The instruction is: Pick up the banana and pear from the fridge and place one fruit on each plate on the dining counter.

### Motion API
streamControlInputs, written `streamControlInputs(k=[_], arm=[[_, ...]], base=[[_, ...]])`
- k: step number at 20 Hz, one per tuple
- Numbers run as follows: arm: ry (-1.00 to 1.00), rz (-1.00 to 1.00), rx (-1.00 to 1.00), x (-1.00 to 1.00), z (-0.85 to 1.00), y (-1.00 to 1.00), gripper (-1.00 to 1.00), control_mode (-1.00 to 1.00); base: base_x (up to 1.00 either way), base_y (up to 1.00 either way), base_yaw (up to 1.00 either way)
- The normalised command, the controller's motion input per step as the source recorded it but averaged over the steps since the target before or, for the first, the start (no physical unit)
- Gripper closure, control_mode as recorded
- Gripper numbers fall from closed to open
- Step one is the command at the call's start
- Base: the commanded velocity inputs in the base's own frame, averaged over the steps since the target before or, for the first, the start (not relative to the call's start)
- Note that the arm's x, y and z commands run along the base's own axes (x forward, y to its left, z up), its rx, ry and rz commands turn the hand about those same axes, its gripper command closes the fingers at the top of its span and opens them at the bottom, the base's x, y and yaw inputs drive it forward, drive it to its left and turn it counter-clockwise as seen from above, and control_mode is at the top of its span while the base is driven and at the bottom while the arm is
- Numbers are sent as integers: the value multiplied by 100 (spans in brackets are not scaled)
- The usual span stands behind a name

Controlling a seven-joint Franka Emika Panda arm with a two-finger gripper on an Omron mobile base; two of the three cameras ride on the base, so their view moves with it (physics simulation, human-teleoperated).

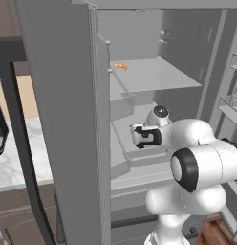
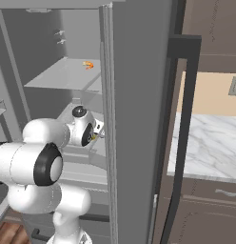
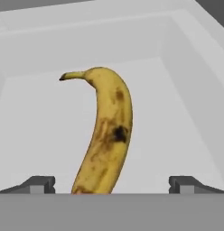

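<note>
Fridge (image 1: 68, 119) doors stand open on my feed; the arm reaches in at the middle shelf level.

Hand view: the banana (image 3: 107, 135) lies on a white shelf (image 3: 37, 135), running straight away from the camera, stem end far and hooked left, dark bruise at mid-length. Its near end sits between the two finger tips (image 3: 39, 185). The jaws (image 3: 111, 185) are spread wide, one tip well off to each side of the fruit, neither touching it.

Left base view: I can see the hand low inside the fridge, just over the shelf, a sliver of yellow at its front.

A small orange item (image 1: 121, 66) sits on the upper shelf (image 1: 154, 76); too small to identify.

Marble surface (image 2: 210, 143) visible beyond the right door.
</note>
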Motion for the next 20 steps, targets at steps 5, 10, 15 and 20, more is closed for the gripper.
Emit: streamControlInputs(k=[5, 10, 15, 20], arm=[[0, 0, 0, 46, -24, 0, -100, -100], [0, 0, 0, 50, -15, 0, -100, -100], [0, 0, 0, 9, -23, 0, 100, -100], [0, 0, 0, 0, -38, 7, 100, -100]], base=[[0, 0, 0], [0, 0, 0], [0, 0, 0], [0, 0, 0]])
